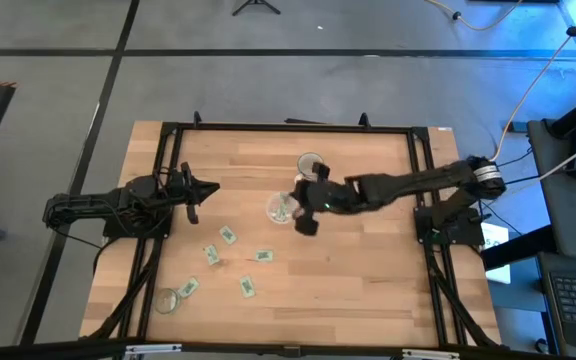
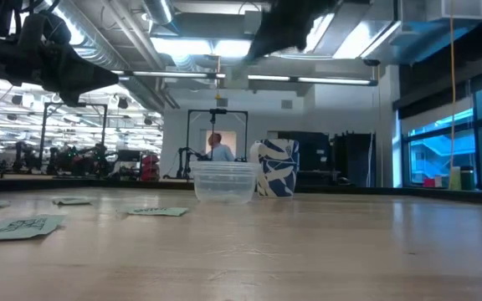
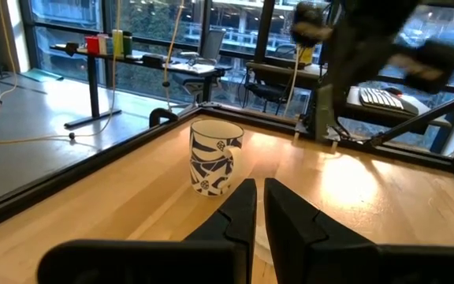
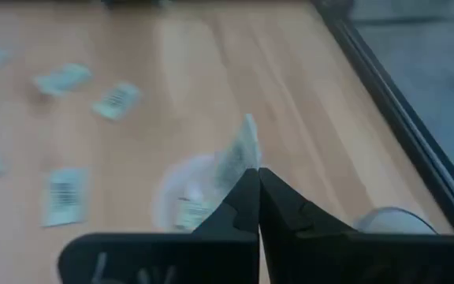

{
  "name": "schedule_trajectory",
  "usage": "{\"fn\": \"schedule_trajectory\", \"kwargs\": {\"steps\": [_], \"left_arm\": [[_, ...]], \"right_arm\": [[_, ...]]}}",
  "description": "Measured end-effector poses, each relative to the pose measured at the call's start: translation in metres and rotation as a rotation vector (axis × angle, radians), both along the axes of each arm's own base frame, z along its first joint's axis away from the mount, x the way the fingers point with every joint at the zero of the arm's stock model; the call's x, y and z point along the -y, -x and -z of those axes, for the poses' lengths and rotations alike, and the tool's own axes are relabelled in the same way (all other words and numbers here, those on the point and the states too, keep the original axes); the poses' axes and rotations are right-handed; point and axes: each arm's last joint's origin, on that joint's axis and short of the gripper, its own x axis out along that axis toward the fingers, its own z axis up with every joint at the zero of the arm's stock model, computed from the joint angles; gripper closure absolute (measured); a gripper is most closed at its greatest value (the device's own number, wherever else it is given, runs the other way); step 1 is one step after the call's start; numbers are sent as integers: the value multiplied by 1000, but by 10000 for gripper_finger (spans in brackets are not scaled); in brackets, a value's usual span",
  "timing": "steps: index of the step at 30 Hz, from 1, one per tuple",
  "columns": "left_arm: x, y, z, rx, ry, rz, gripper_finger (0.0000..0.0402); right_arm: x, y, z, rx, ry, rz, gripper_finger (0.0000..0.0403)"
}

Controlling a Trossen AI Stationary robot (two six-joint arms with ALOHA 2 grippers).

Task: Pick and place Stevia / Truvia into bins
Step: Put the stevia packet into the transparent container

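Right gripper (image 4: 251,177) pinching a packet (image 4: 241,150) above the clear cup (image 1: 281,209). Patterned mug (image 3: 213,155) behind. Left gripper (image 3: 257,197) closed, empty. No readable writing.

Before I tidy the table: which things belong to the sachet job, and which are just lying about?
Job:
- loose sachets
- clear cup
- sachet pinched in the right hand, above the cup

Lying about:
- patterned mug
- clear round piece
- left hand, waiting

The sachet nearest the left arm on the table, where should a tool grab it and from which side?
Take that sachet across its short width, coming straight down from above: it lies flat on the table, clear of the other sachets, so no edge stands up to pinch from the side.
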Motion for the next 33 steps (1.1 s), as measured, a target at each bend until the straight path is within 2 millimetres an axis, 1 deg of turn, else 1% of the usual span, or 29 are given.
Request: {"fn": "schedule_trajectory", "kwargs": {"steps": [3,6,9,12,16,25,33], "left_arm": [[0,0,0,-3,0,0,380],[0,0,0,-3,0,0,380],[0,0,1,-6,0,0,380],[0,0,1,-7,0,0,380],[0,0,1,-7,0,0,380],[0,0,1,-7,0,-1,380],[0,0,1,-7,0,-1,380]], "right_arm": [[14,-12,23,-56,7,42,403],[23,-26,49,-95,9,60,403],[28,-37,65,-85,8,73,403],[29,-41,79,-111,1,82,403],[27,-43,83,-104,-70,81,403],[25,-42,85,-103,-186,82,403],[22,-42,93,-152,-226,61,403]]}}
